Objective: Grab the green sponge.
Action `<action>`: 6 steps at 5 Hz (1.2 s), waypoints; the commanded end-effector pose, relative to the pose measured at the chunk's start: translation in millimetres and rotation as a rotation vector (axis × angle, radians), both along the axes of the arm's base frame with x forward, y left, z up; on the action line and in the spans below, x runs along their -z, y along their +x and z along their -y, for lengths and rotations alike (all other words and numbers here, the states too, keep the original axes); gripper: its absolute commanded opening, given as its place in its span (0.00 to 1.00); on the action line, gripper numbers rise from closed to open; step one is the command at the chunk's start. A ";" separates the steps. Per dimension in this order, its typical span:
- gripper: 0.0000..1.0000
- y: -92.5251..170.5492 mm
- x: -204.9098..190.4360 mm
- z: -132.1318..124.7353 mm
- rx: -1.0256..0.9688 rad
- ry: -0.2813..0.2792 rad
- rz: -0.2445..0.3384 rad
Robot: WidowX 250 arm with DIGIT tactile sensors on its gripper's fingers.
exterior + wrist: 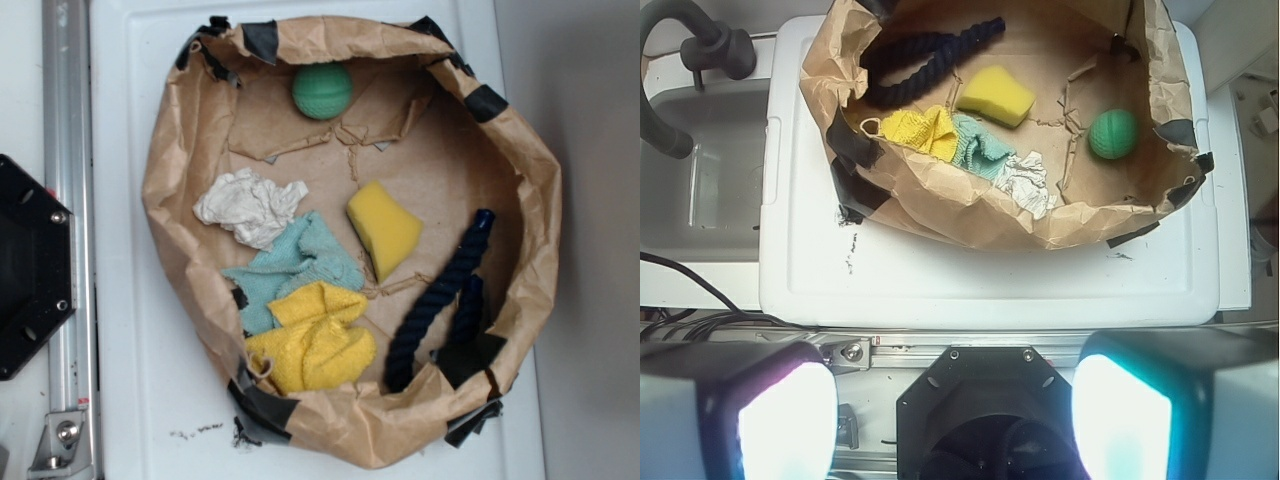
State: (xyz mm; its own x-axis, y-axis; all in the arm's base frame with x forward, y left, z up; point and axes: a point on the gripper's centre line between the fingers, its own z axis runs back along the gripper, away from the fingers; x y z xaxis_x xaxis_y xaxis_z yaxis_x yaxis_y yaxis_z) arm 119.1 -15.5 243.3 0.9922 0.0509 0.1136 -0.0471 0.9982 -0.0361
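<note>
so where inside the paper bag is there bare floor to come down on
Bare paper lies between the green ball and the yellow sponge, running right to the bag wall. It is crowded lower left: white rag, teal cloth, yellow cloth. The rope fills the lower right.

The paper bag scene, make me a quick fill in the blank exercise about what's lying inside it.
1. The round sponge near the rim of the paper bag is ____ in color.
2. The wedge-shaped sponge is ____.
3. The dark blue item is a ____.
4. The yellow cloth partly overlaps a ____ cloth.

Missing words: green; yellow; rope; teal
</note>
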 end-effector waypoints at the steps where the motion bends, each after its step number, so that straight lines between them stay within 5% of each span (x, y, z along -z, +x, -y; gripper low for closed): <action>1: 1.00 0.0 0.0 0.0 0.000 0.000 0.000; 2: 1.00 50.0 47.8 -29.8 -0.015 0.022 0.011; 3: 1.00 107.2 72.0 -45.9 0.061 0.025 0.170; 4: 1.00 151.5 105.8 -53.4 0.156 -0.004 0.169; 6: 1.00 173.4 186.3 -38.5 0.372 0.075 0.030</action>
